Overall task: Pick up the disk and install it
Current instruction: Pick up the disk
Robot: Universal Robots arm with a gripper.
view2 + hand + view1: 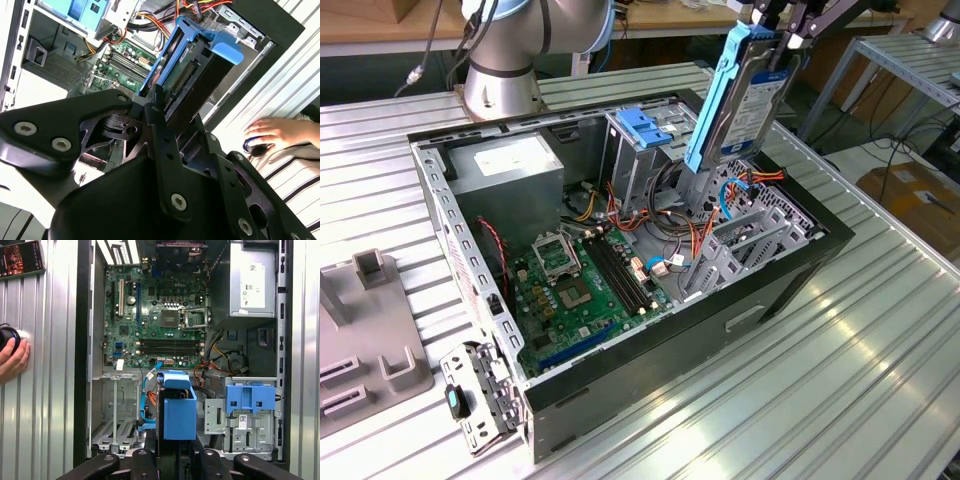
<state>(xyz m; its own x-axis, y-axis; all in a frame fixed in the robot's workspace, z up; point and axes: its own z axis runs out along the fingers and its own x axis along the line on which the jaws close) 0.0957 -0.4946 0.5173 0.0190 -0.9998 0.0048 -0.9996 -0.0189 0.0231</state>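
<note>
**Colleague:** Where did you have the disk [740, 95] at that moment?

**Me:** In the air above the open computer case [790, 270], over the end with the grey drive cage [745, 245]. The claw [778, 30] was clamped on its upper end, so it hung nearly upright, leaning a little.

**Colleague:** Why on end?

**Me:** As I read it, the cage opens upward, so the free end had to point down towards it. In the second wrist view the fingers [160, 130] pinched only the carrier's near end, which left the rest of the blue frame clear.

**Colleague:** Anything close by?

**Me:** Orange and red cables [697, 238] lay beside the cage, and the disk hung above them without touching. The ridged blue latch [645, 125] sat on the neighbouring bay. A person's hand [277, 132] rested on the bench [840, 400], outside the case.
</note>
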